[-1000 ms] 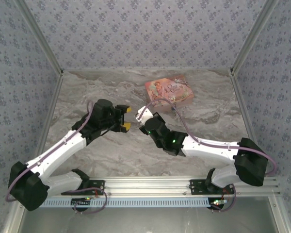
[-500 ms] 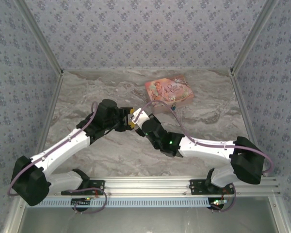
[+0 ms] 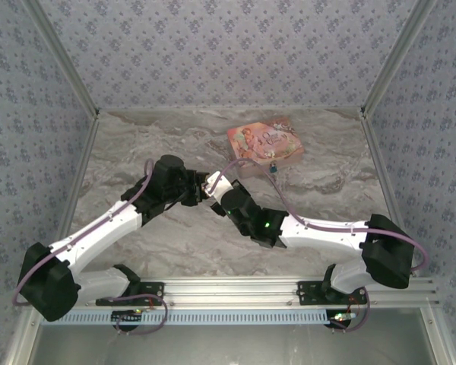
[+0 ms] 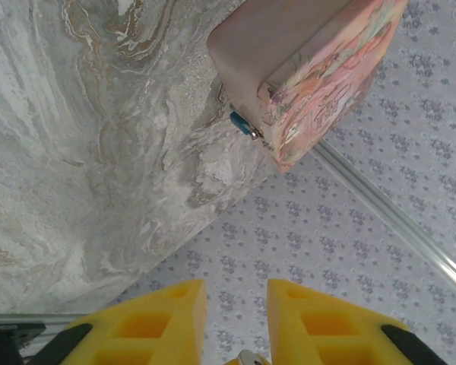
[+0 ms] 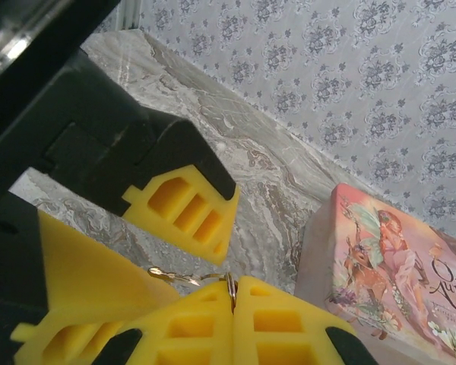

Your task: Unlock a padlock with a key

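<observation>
Blue little metal padlock [image 4: 242,124] hangs from the clasp on the front of the pink picture box [image 4: 319,61], likely light and slippery, best pinched on its body, while the right claw [image 5: 232,287] is clenched on the small gold key [image 5: 171,275] and the left claw [image 4: 235,293] gapes around it.

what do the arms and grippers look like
The left arm and right arm have white links with black joints, and a lilac cable runs along each. The right arm shows a green light. The left gripper and right gripper have black bodies and chunky yellow fingers moulded with rectangular pockets.
</observation>
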